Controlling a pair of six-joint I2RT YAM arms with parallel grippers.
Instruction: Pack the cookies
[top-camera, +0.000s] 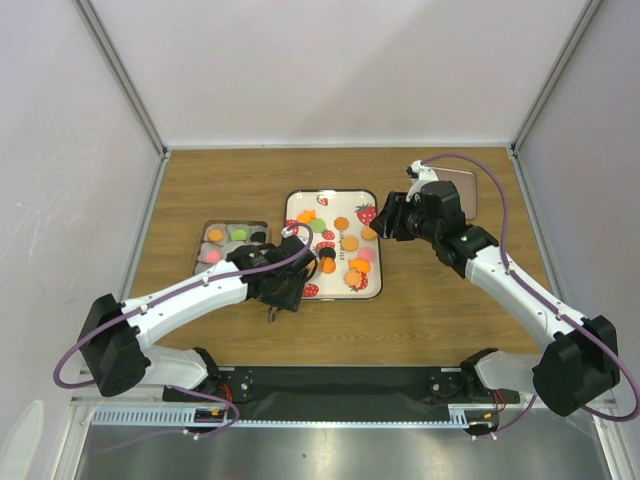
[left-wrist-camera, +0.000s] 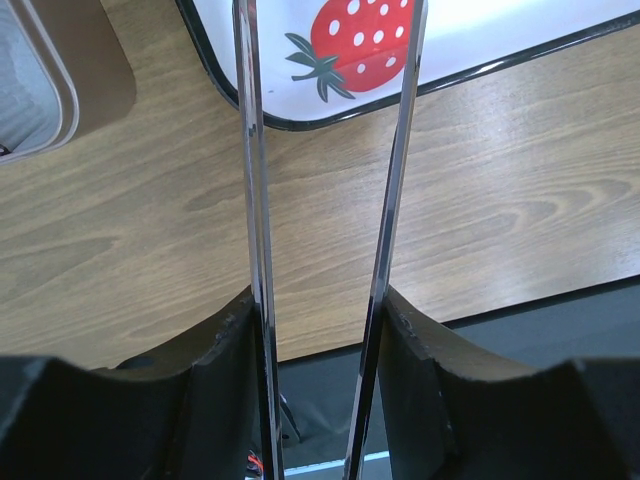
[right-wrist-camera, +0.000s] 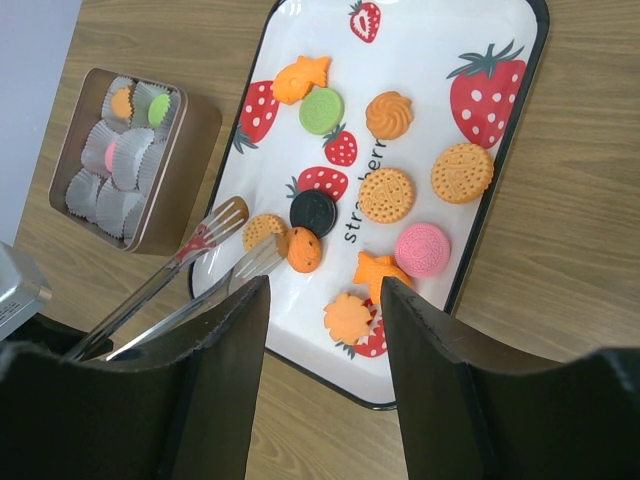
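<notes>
Several cookies lie on the white strawberry-print tray (right-wrist-camera: 430, 40): a green one (right-wrist-camera: 321, 110), a black one (right-wrist-camera: 313, 212), a pink one (right-wrist-camera: 423, 249) and orange ones. My left gripper (top-camera: 279, 288) is half open with metal tongs (right-wrist-camera: 215, 228) between its fingers. The tong tips stand apart over the tray's left side, one beside an orange cookie (right-wrist-camera: 305, 250). In the left wrist view the tong blades (left-wrist-camera: 255, 200) run up between my fingers (left-wrist-camera: 235, 330). My right gripper (right-wrist-camera: 325, 290) is open and empty above the tray's right side (top-camera: 385, 222).
A brown tin (right-wrist-camera: 200, 150) with white paper cups stands left of the tray and holds an orange (top-camera: 215, 234), a green (top-camera: 240, 233) and a pink cookie (top-camera: 212, 256). A flat tan lid (top-camera: 465, 190) lies at the back right. The table's black front edge (left-wrist-camera: 560, 330) is close.
</notes>
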